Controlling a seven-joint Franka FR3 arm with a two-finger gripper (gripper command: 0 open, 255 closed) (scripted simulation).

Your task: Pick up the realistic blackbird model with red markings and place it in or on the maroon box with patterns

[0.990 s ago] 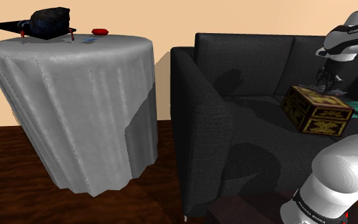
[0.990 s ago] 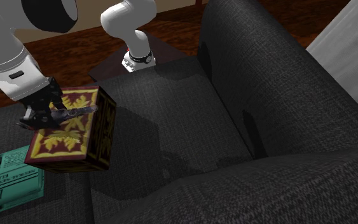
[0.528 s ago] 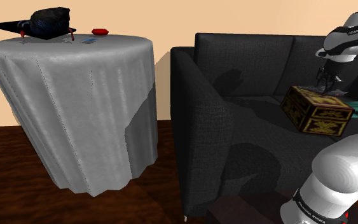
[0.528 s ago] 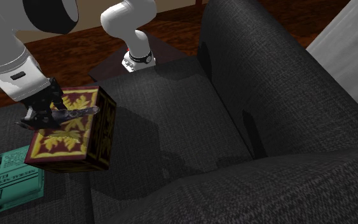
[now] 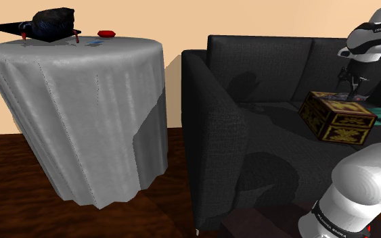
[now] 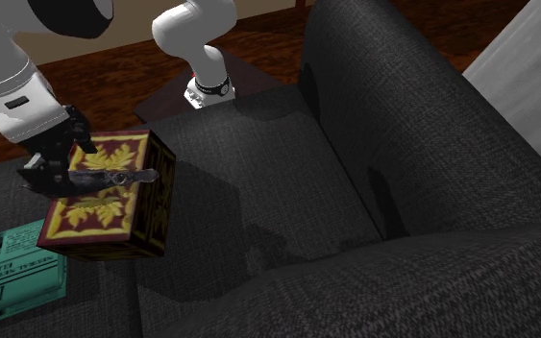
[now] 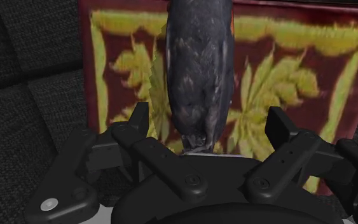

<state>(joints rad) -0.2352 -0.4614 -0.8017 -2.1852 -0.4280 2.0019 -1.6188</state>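
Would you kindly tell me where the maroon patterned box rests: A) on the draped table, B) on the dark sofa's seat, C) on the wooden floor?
B: the maroon box sits on the seat of the sofa, beside a teal packet.

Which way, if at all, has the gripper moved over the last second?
Yes. In the shoulder view the gripper has risen, up and away from the patterned box, drifting slightly towards that view's right.
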